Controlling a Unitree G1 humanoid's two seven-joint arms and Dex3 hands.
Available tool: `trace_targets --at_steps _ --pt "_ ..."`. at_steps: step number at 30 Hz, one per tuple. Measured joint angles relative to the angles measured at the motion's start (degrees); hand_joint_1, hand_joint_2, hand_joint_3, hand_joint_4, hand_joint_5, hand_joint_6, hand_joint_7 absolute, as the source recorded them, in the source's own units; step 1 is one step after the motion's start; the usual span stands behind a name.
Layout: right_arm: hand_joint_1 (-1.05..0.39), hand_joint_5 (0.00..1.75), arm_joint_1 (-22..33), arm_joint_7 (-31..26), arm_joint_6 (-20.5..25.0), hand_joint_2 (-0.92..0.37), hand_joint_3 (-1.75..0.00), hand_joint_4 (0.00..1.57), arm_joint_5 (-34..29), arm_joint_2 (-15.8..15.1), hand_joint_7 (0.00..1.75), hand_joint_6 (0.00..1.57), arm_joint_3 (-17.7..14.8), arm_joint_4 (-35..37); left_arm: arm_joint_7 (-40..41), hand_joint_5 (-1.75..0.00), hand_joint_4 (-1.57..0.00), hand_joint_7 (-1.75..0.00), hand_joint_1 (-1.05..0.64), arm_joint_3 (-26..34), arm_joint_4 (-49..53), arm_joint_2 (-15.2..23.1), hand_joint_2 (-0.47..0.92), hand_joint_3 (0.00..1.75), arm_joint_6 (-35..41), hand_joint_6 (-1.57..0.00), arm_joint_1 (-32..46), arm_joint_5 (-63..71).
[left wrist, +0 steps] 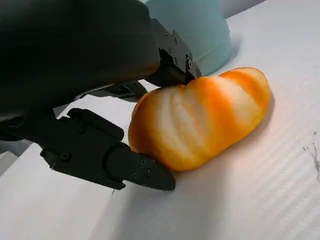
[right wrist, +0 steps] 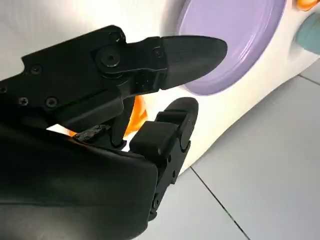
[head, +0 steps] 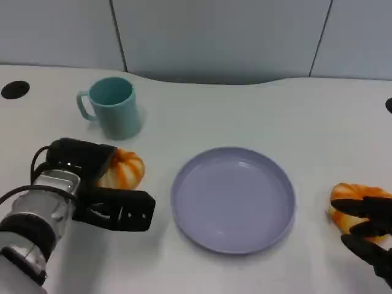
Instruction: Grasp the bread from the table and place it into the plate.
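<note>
The grasp is in hand: the left hand [head: 92, 184] has its fingers [left wrist: 125, 167] closing around the bread [head: 122, 170] on the counter [head: 294, 116] left of the plate [head: 233, 199], apparently not lifted; next, firm grip, lift, carry right.

The plate [head: 233, 199] is sitting at the centre of the frame on the table [head: 294, 116]. The cup [head: 113, 107] is standing at upper left. Just below it one bread [head: 125, 171] is lying, with the left hand [head: 104, 202] touching it at lower left. Another bread [head: 350, 197] is lying at the right edge under the right hand [head: 370, 236].
</note>
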Motion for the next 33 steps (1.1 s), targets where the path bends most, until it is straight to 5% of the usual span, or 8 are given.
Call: trace_targets --at_steps 3,10,14,16,18,21,26,33 --pt "-0.25 0.57 0.0 0.1 0.1 -0.92 -0.34 0.68 0.0 0.0 0.01 0.82 -0.2 0.0 -0.4 -1.02 -0.65 -0.34 -0.42 0.3 0.5 -0.2 0.92 0.22 0.0 -0.85 -0.2 -1.4" --pt "-0.26 0.56 -0.2 0.3 0.1 -0.92 -0.35 0.67 0.0 0.0 0.01 0.82 -0.3 0.0 -1.4 -1.48 -0.75 -0.56 -0.42 0.3 0.7 0.1 0.92 0.05 -1.4 -0.96 -0.9 -2.0" --pt "-0.27 0.57 -0.3 0.5 0.1 -0.92 -0.34 0.68 0.1 0.0 0.01 0.83 -0.3 0.0 -1.2 -1.31 -0.73 -0.6 -0.39 1.6 0.6 0.4 0.92 0.11 -2.9 -0.9 -0.9 -4.1" --pt "-0.27 0.57 -0.5 0.5 0.1 -0.92 -0.34 0.68 0.1 0.0 0.01 0.83 -0.3 0.0 -1.1 -1.38 -0.69 -0.63 -0.32 2.5 0.6 0.5 0.92 0.05 -3.9 -0.88 -0.8 -5.5" --pt "-0.27 0.57 -0.7 0.5 0.1 -0.92 -0.34 0.68 0.2 0.0 0.01 0.83 -0.3 0.0 -0.6 -1.47 -0.68 -0.78 -0.27 3.3 0.6 0.7 0.91 0.02 -5.2 -0.84 -0.6 -6.4" --pt "-0.26 0.56 -0.7 0.5 0.1 -0.92 -0.33 0.67 0.2 0.0 0.01 0.82 -0.3 0.1 1.8 -1.71 -0.65 -1.33 -0.22 4.2 0.6 1.2 0.92 0.04 -7.1 -0.63 0.2 -6.9" --pt "-0.25 0.56 -0.8 0.5 0.1 -0.92 -0.33 0.68 0.0 0.0 0.01 0.82 -0.1 0.2 2.7 -1.75 -0.69 -1.71 -0.1 7.4 -1.8 2.0 0.9 0.13 -8.2 -0.49 1.5 -10.4" --pt "-0.25 0.53 -1.1 0.3 0.8 -0.92 -0.33 0.66 -0.6 0.1 0.0 0.82 0.7 0.3 -1.6 -1.75 -0.76 -1.75 -0.09 16.1 -11.6 6.2 0.83 0.09 -14.9 -0.58 3.0 -19.7"
